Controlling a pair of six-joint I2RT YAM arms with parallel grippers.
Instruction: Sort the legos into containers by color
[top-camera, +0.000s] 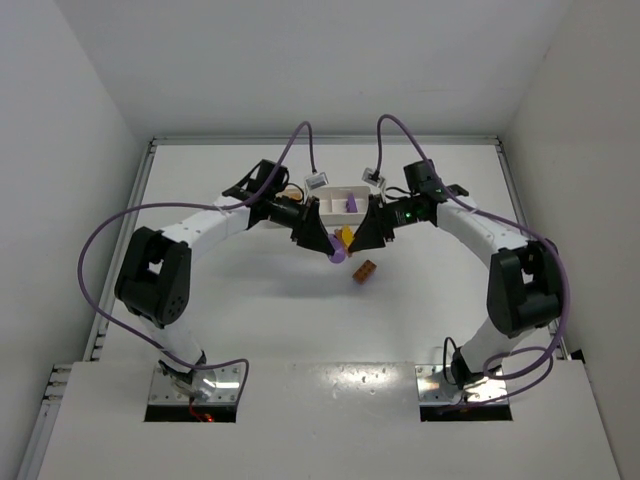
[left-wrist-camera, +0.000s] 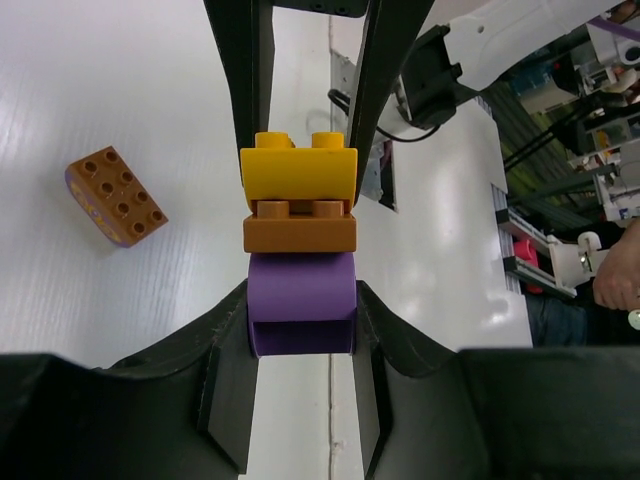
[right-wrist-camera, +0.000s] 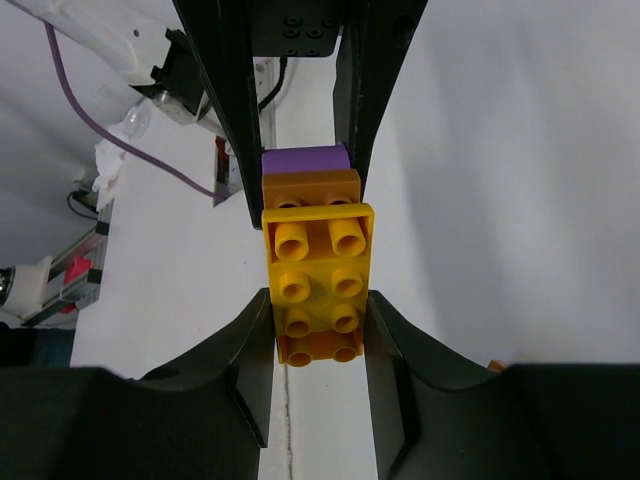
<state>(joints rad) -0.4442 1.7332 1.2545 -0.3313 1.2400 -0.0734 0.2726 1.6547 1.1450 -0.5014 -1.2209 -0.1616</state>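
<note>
Two pincers are showing: one left pincer and one right pincer. One white tray is lying on the tabletop. Five bricks are showing plainly: two purple, two orange and one yellow. Three of them are sitting joined as a single stack: one purple brick, one orange brick and one yellow brick. The second orange brick is lying alone. The second purple brick is sitting in the tray, the only brick showing clearly there.
</note>
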